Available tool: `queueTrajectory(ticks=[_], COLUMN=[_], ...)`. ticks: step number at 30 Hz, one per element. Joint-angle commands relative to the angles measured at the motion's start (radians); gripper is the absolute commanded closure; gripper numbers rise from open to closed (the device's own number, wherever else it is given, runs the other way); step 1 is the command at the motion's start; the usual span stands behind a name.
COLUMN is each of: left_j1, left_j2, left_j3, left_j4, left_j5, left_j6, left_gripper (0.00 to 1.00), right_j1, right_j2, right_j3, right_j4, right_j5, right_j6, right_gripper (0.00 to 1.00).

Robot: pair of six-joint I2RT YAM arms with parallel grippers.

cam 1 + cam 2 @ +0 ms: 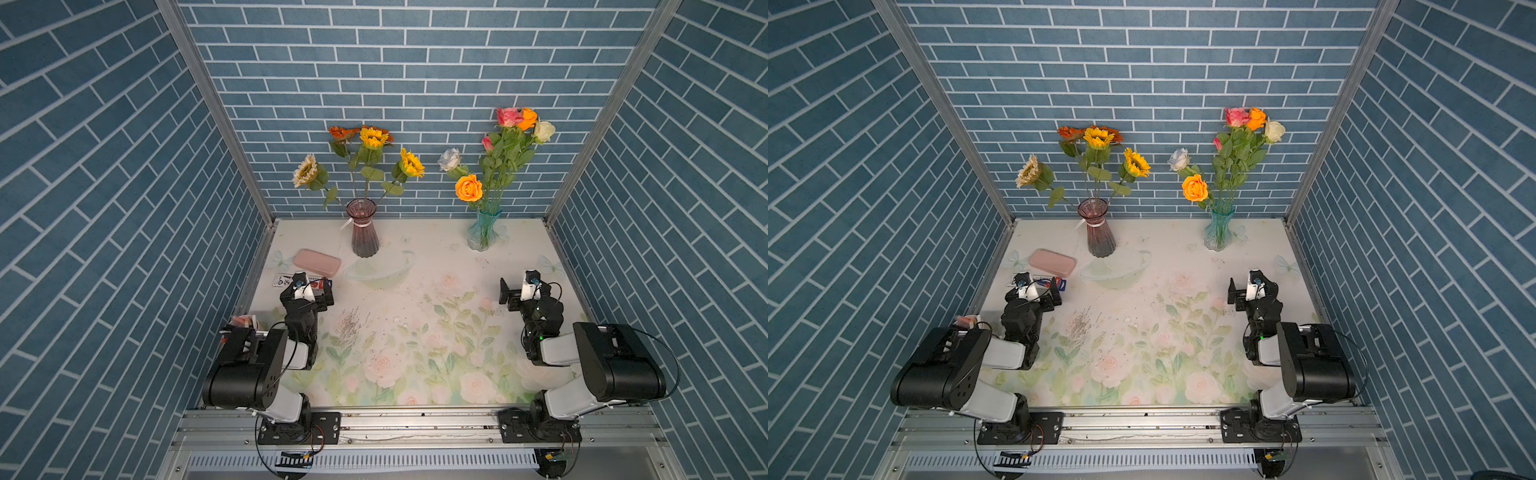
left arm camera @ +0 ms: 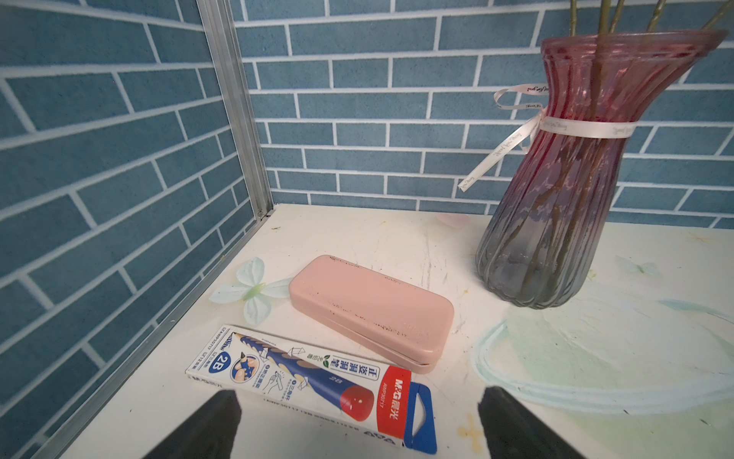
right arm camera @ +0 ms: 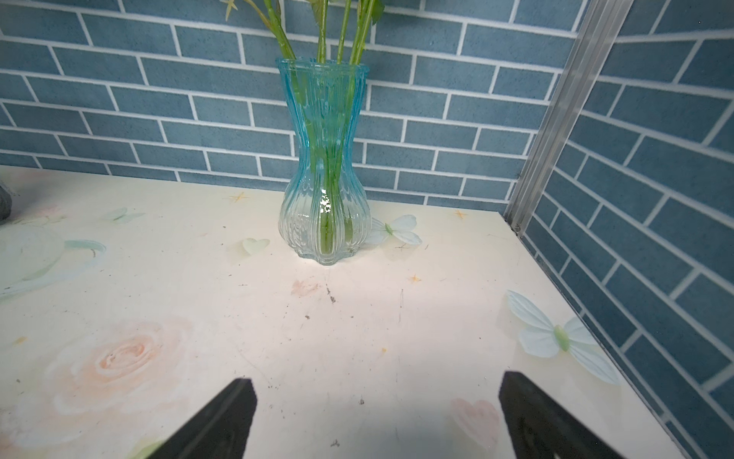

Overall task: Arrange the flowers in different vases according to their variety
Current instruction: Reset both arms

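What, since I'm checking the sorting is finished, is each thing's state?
Plum-purple ribbed glass vase: upright, holding sunflower-like flowers.
Aqua-blue ribbed glass vase: upright, holding roses.
Flat pink rounded case: shut, lying flat.
White pencil box: lying flat.
Left gripper: open, empty.
Right gripper: open, empty.

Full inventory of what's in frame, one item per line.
purple vase: one, plum glass, back left.
blue vase: one, aqua glass, back right.
sunflowers: about five, yellow, orange, cream, in purple vase.
roses: six, orange, pink, white, pale blue, in blue vase.
case: one, pink, front-left of purple vase.
pencil box: one, white-blue-red, beside case.
table: one, floral cloth, under everything.
left gripper: one, black, open, by pencil box.
right gripper: one, black, open, facing blue vase.
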Motion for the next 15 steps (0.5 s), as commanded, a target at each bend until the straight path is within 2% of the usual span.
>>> queueTrajectory(ticks=[1, 15], left_j1=[0.004, 0.003], left_j2=[0.0, -0.001], left_j3=[0.007, 0.006], left_j4=[0.017, 0.018], left_j5=[0.008, 0.009], left_j6=[0.009, 0.008], left_gripper=[0.0, 0.0], right_j1=[0.005, 0.005], right_j2=[-0.003, -0.001], right_j3=[-0.009, -0.006], right_j4=[0.0, -0.005], right_j5=[0.013, 0.021], right_j6=[-0.003, 0.001], right_gripper=[0.0, 0.0])
